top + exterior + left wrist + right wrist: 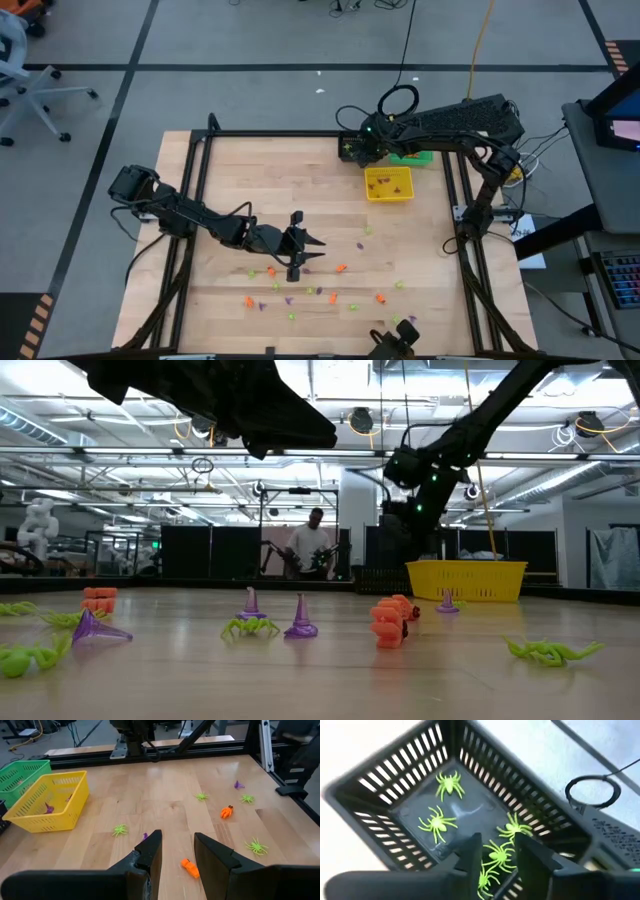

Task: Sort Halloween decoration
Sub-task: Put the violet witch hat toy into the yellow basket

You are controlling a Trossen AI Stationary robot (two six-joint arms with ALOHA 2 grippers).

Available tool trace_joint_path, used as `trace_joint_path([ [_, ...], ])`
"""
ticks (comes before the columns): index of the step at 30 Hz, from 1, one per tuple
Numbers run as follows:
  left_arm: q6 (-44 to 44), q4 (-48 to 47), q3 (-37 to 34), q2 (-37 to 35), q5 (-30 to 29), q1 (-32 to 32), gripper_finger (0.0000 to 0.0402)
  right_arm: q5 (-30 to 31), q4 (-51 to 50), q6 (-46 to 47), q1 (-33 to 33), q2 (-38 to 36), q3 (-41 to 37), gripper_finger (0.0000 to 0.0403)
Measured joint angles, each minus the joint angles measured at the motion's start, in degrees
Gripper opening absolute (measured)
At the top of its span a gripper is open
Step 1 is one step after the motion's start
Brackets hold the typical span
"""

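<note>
Small orange, purple and light-green Halloween decorations [341, 268] lie scattered over the near half of the wooden table. My left gripper [177, 840] hovers open above them. An orange piece [190, 867] lies on the wood below the gap between its fingers. My right gripper [497, 840] hangs open over the black bin [395, 815] at the far edge, pointing down into it. Several green spiders [437, 824] lie on the bin's floor. One spider [498, 855] shows through the gap between the right fingers.
A yellow bin [388, 183] holding purple pieces [48, 808] stands right of the table's middle, with a green bin [412, 156] behind it and the black bin [350, 148] to its left. A black frame [200, 170] runs around the table. A person [310, 545] stands beyond the table.
</note>
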Motion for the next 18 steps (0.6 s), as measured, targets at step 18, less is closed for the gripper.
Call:
trace_joint_path([
  [18,4.49,-0.49,0.02,0.0,-2.67,0.0,0.0114,-0.06,-21.0,3.11,28.2,-31.2,-3.53,0.0131],
])
